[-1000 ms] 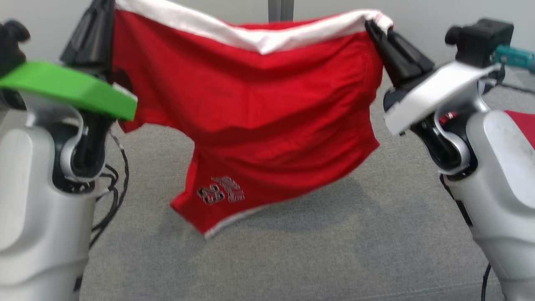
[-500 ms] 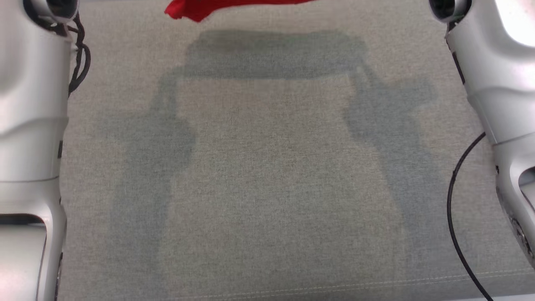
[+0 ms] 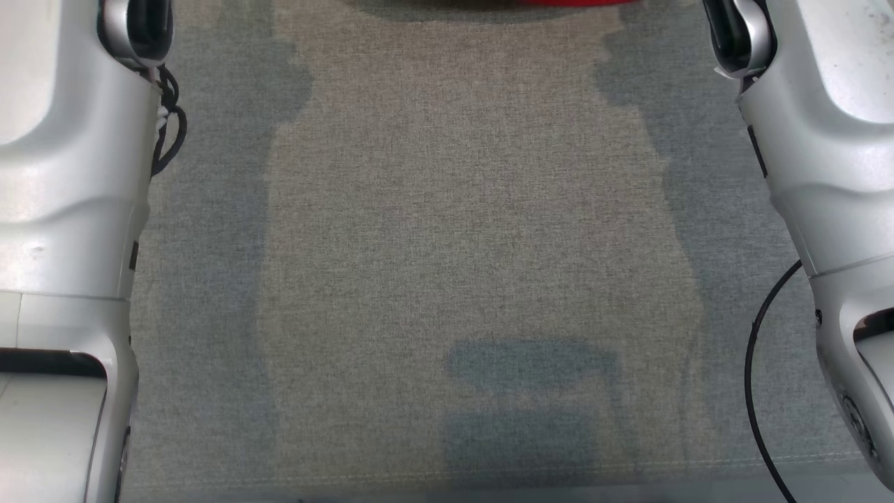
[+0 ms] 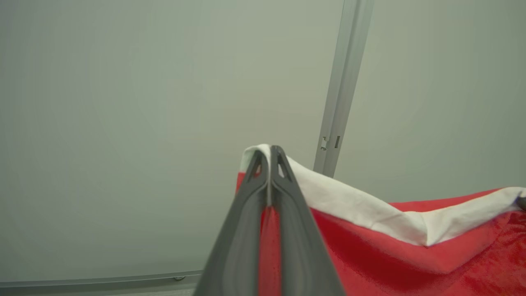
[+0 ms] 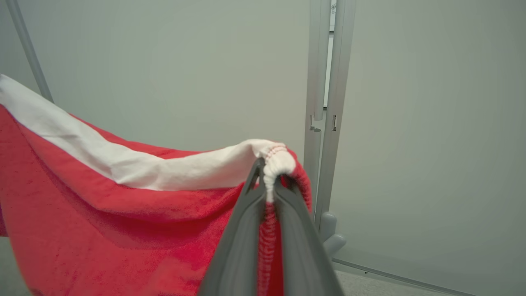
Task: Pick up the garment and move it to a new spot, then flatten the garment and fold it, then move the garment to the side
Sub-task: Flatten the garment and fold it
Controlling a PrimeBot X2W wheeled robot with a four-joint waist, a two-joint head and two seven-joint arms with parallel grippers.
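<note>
Grey woven fabric covers the worktop [image 3: 447, 209], seen from the head camera with soft shadows across it and a stitched seam near its front edge. Two pale forearms [image 3: 63, 175] frame it on either side, and a thin black cable [image 3: 751, 363] loops beside the right one. A sliver of the red garment [image 3: 566, 2] shows at the very top edge of that view, above the far part of the worktop.

From the left wrist, the left jaws are pressed together on one corner of the garment [image 4: 411, 255]. Its white waistband [image 4: 349, 197] folds over the tips of the dark fingers [image 4: 246, 230], and red cloth shows in the slit between them. The cloth sags away to the right of that view, in front of a plain pale wall [image 4: 123, 123] and a metal post [image 4: 343, 82].

From the right wrist, the right jaws are likewise closed, pinching the other end of the waistband [image 5: 164, 168], which bunches into a white knot over the fingers [image 5: 242, 246]. The garment [image 5: 102, 213] hangs to the left of that view.
</note>
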